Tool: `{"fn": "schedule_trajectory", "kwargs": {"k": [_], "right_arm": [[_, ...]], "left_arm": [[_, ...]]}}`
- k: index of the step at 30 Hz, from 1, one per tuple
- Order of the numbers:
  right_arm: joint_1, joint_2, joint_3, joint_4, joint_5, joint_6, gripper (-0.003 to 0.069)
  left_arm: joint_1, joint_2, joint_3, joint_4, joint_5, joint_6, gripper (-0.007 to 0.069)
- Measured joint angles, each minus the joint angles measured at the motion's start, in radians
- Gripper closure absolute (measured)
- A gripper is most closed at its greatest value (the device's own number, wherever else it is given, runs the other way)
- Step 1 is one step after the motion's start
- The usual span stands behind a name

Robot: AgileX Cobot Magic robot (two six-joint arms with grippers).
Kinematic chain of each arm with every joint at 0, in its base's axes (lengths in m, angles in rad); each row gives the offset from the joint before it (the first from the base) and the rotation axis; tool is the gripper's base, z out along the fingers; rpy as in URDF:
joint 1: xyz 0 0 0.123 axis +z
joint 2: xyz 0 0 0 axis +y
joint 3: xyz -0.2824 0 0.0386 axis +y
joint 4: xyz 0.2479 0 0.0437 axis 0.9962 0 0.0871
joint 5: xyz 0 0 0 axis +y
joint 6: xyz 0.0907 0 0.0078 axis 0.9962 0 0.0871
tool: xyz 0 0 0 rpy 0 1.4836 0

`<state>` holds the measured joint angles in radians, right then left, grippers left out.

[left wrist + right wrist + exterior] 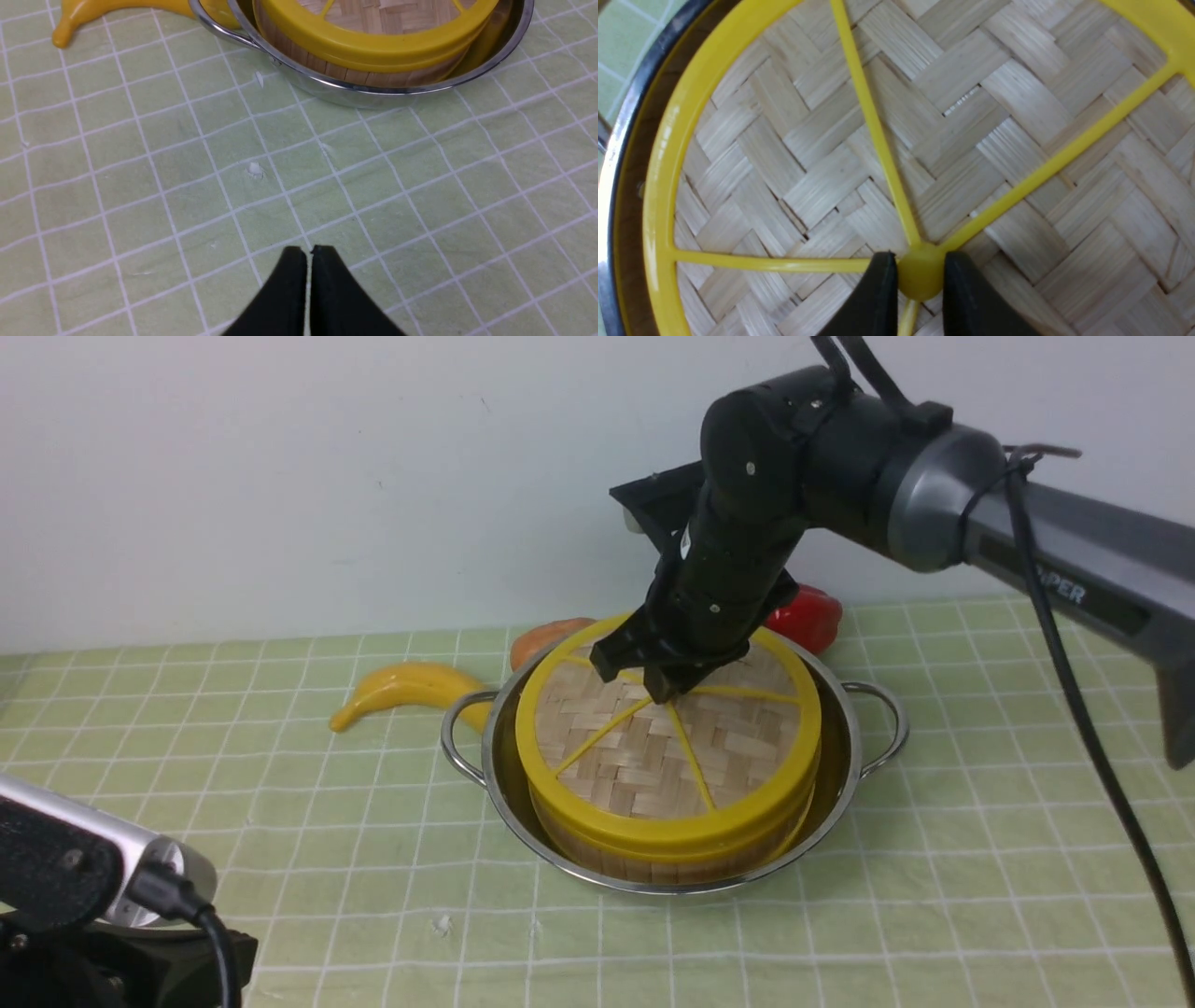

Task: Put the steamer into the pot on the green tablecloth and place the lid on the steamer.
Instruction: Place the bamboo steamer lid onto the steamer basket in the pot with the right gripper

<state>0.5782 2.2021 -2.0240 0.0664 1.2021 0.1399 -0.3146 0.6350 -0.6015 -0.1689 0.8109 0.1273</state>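
The front view looks forward and down across the cloth [280, 803]. The left wrist view faces the pot [359, 97] from low nearby; the right wrist view hangs close above the lid [962, 107], seen in all three.

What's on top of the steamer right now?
The lid sits on the steamer, with the right end effector closed on its centre. The lid covers whatever is inside the steamer.
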Motion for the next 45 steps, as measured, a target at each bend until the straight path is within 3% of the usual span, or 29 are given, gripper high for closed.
{"fn": "schedule_trajectory", "kwargs": {"k": [45], "right_arm": [[0.005,-0.021,0.019,-0.042,0.007,0.005,0.0506]], "left_arm": [[0.000,0.000,0.000,0.000,0.001,0.000,0.0613]]}}
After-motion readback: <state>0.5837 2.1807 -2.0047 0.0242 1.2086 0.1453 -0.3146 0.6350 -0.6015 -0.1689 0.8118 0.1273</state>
